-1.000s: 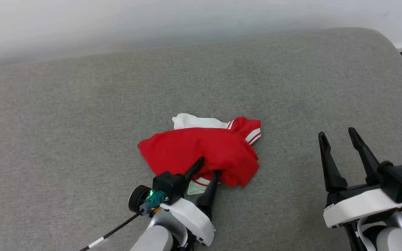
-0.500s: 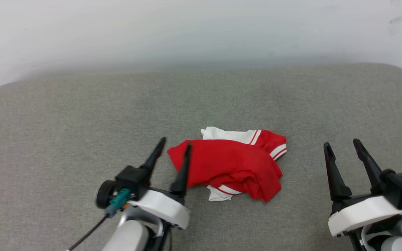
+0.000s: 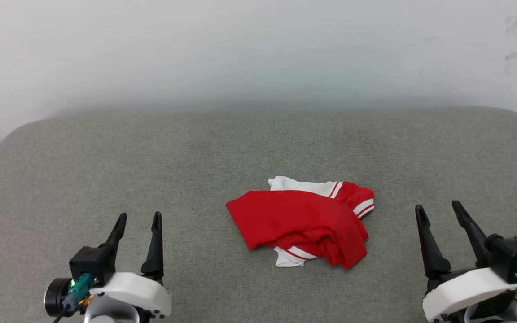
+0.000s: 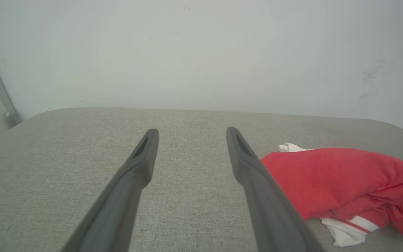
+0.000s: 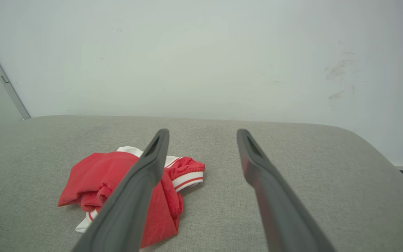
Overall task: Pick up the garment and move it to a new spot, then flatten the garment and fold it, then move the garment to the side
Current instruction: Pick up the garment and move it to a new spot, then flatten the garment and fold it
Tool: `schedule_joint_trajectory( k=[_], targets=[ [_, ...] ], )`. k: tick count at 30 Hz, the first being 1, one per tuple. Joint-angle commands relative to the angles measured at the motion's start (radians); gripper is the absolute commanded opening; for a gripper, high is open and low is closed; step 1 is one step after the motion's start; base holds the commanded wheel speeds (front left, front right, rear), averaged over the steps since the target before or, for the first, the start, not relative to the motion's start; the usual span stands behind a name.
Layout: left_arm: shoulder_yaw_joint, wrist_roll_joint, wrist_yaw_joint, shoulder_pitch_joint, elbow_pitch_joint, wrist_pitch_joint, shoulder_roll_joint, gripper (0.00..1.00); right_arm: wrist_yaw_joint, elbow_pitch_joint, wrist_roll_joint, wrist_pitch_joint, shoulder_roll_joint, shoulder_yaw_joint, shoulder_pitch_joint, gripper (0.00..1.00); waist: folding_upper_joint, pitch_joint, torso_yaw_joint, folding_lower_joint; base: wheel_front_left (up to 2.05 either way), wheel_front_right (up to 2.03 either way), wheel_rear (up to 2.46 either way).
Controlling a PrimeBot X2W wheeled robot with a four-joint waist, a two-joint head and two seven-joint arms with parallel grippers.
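Grey fabric-covered padded surface (image 3: pixel 106 179), plain weave, rounded corners at far left and far right. One item lying on it: garment (image 3: pixel 299 220), crumpled in a loose heap slightly right of centre. Red body on top, white fabric poking out at the far side, red-and-white striped trim showing at the right and along the near edge.

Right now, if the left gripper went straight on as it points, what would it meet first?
The left gripper would likely pass above bare grey cushion, then meet the wall; the garment lies off to its right.
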Motion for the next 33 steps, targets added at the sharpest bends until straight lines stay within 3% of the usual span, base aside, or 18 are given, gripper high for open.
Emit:
schedule_joint_trajectory(
  k=[1, 19, 28, 33],
  targets=[
    [0.004, -0.007, 0.001, 0.014, -0.009, 0.003, 0.001, 1.0, 0.0, -0.002, 0.0, 0.001, 0.001, 0.0, 0.013, 1.0, 0.0, -0.003, -0.001, 0.0, 0.0, 0.0, 0.0],
    [-0.009, -0.017, 0.01, -0.002, -0.03, 0.029, 0.011, 1.0, 0.0, -0.029, 0.006, 0.016, 0.001, -0.004, 0.012, 1.0, 0.0, 0.007, 0.002, 0.0, 0.0, 0.0, 0.0],
    [-0.078, -0.04, -0.066, -0.245, 0.005, 0.204, -0.009, 1.0, 0.0, -0.046, -0.005, 0.018, 0.001, 0.007, -0.034, 1.0, 0.0, 0.099, 0.0, 0.0, 0.0, 0.0, 0.0],
    [-0.133, -0.049, -0.13, -0.381, 0.073, 0.32, -0.014, 1.0, 0.0, -0.042, -0.005, 0.013, 0.001, 0.018, -0.062, 1.0, 0.0, 0.147, -0.032, 0.0, 0.0, 0.0, 0.0]
  ],
)
